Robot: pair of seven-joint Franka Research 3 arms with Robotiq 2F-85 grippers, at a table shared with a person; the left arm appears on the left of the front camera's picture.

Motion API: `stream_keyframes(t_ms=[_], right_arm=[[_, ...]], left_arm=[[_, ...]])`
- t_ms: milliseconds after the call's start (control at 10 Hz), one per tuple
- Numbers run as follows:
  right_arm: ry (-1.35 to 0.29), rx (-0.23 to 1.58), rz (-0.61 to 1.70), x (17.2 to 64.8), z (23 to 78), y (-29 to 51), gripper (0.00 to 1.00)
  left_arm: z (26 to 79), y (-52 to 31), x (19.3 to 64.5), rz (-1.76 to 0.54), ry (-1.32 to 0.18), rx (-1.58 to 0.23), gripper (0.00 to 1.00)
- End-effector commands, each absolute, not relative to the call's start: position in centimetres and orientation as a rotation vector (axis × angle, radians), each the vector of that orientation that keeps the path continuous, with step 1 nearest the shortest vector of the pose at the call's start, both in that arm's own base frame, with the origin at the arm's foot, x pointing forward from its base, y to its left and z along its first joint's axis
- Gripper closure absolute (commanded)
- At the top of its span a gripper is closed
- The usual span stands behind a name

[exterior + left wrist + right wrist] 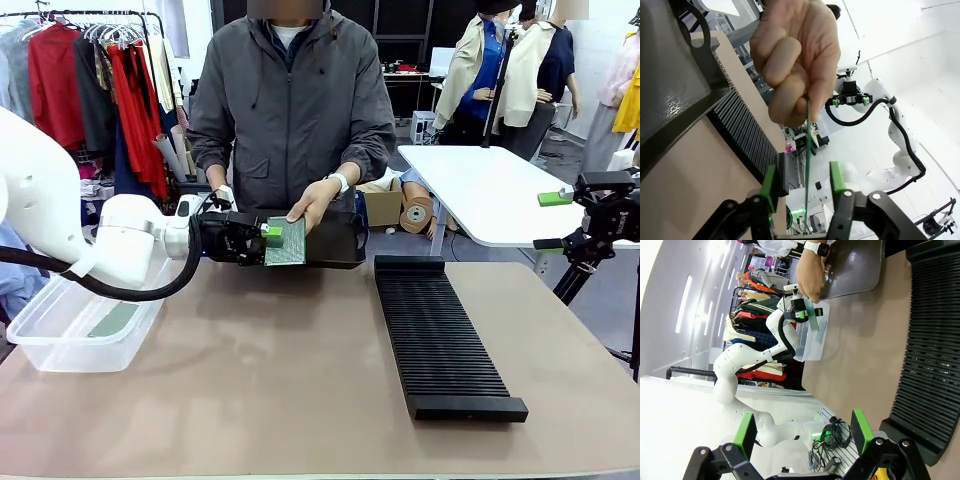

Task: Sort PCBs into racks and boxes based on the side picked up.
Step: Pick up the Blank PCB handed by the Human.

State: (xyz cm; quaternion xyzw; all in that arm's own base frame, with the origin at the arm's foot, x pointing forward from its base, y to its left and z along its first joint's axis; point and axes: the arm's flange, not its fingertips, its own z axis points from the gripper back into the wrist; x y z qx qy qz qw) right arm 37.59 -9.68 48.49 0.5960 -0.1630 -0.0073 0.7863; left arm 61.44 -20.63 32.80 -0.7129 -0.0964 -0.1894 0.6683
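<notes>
A person's hand (315, 205) holds a green PCB (288, 243) upright over the black tray (340, 245) at the table's far side. My left gripper (266, 238) reaches in from the left and straddles that board. In the left wrist view the PCB (808, 145) hangs edge-on between the green pads (770, 182), with a gap on each side. The hand (795, 55) pinches its top. My right gripper (552, 220) hovers open at the far right, nothing between its fingers (860, 430). The black slotted rack (440, 335) lies right of centre. The clear box (70, 330) stands at the left.
A light green board (115, 320) lies inside the clear box. The person stands at the far edge behind the tray. A white table (490, 190) and a camera stand (590, 250) sit beyond the right side. Bare tabletop (270, 370) stretches between box and rack.
</notes>
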Motion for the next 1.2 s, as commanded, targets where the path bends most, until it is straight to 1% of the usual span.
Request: stream_keyframes(t_ms=[0,200,300,700,800,900,1100], right_arm=[[-0.369,1.295,-0.022,37.47,48.65,-9.47,0.00],[-0.369,1.295,-0.022,37.47,48.65,-9.47,0.00],[-0.369,1.295,-0.022,37.47,48.65,-9.47,0.00],[-0.369,1.295,-0.022,37.47,48.65,-9.47,0.00],[-0.369,1.295,-0.022,37.47,48.65,-9.47,0.00],[-0.369,1.295,-0.022,37.47,48.65,-9.47,0.00],[-0.369,1.295,-0.022,37.47,48.65,-9.47,0.00]], left_arm=[[32.99,-20.71,62.11,-0.435,-0.182,-1.625,0.66],[33.13,-20.65,62.20,-0.447,-0.173,-1.630,0.94],[33.13,-20.72,62.21,-0.452,-0.158,-1.641,1.00],[33.23,-20.83,62.06,-0.471,-0.126,-1.644,1.00],[33.15,-20.76,62.11,-0.438,-0.087,-1.664,1.00],[32.93,-20.97,61.74,-0.453,-0.170,-1.644,1.00],[32.93,-20.97,61.74,-0.453,-0.170,-1.644,1.00]])
